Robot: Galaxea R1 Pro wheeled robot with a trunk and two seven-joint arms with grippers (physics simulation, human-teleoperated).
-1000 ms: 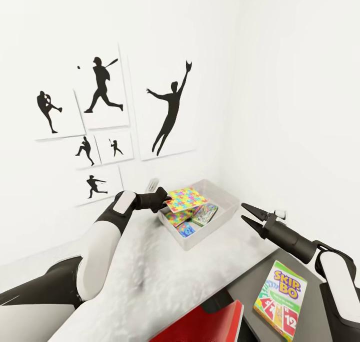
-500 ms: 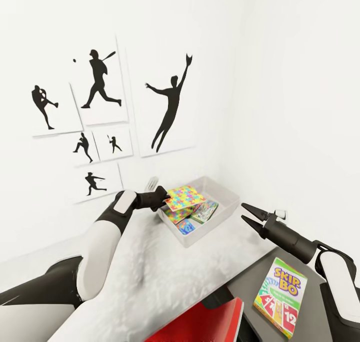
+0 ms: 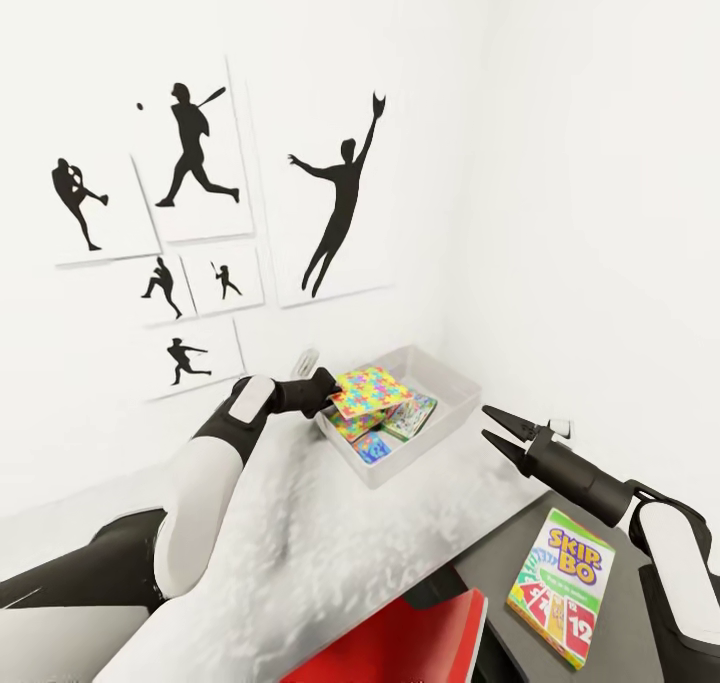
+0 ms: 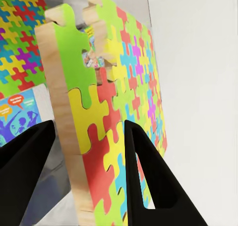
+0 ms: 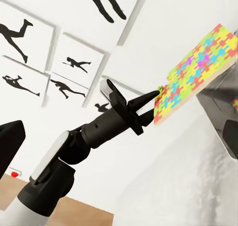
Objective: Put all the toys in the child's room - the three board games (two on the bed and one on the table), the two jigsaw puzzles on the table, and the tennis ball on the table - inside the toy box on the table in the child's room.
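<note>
the left gripper (image 3: 328,391) has its jaws clamped on one edge of a jigsaw puzzle (image 3: 370,391), a flat square slab printed with bright interlocking pieces, and holds it tilted over the back-left part of the toy box (image 3: 440,425), apart from the things already lying inside. in the left wrist view the puzzle (image 4: 106,116) stands edge-on between the two dark fingers (image 4: 148,181), its flat face running straight out from the jaws toward the tray, so the coming move likely turns on lowering or letting go with that far edge pointed into the box; the left arm is plainly the nearer one. inside the tray lie a second puzzle-patterned box (image 4: 20,37) and a blue box (image 3: 372,452); their small print is too blurred to read. the right gripper (image 3: 497,430) hovers with jaws apart and holding nothing, beside the tray. on the lower dark side unit (image 3: 500,563) of the worktop (image 3: 330,553) lies a yellow-green board game (image 3: 562,587) lettered "skip-bo", with red cards reading "12", nearest the right arm.
</note>
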